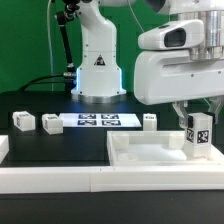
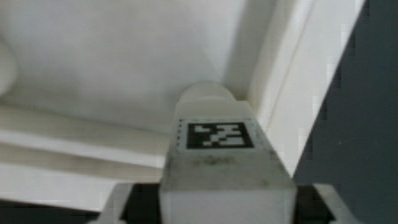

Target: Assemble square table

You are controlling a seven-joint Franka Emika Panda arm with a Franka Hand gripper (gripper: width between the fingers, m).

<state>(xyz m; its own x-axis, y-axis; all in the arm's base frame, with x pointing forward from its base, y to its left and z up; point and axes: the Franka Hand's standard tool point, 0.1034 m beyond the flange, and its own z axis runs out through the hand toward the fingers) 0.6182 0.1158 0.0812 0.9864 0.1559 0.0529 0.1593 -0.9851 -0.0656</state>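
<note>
The square table's white slab (image 1: pixel 140 158) lies flat at the exterior view's right front. A white leg block (image 1: pixel 198 138) with a black-and-white tag stands upright over the slab's right end, between the fingers of my gripper (image 1: pixel 198 120). In the wrist view the same leg block (image 2: pixel 217 150) fills the space inside the gripper (image 2: pixel 222 208), with the dark pads against both its sides, above the slab's corner (image 2: pixel 107 90). Whether the leg's foot touches the slab is hidden. Three more leg blocks (image 1: pixel 22 122) (image 1: pixel 50 124) (image 1: pixel 148 122) sit on the black table.
The marker board (image 1: pixel 95 120) lies flat in front of the robot base (image 1: pixel 97 72). A long low white barrier rail (image 1: pixel 55 182) runs along the front edge. A green backdrop stands behind.
</note>
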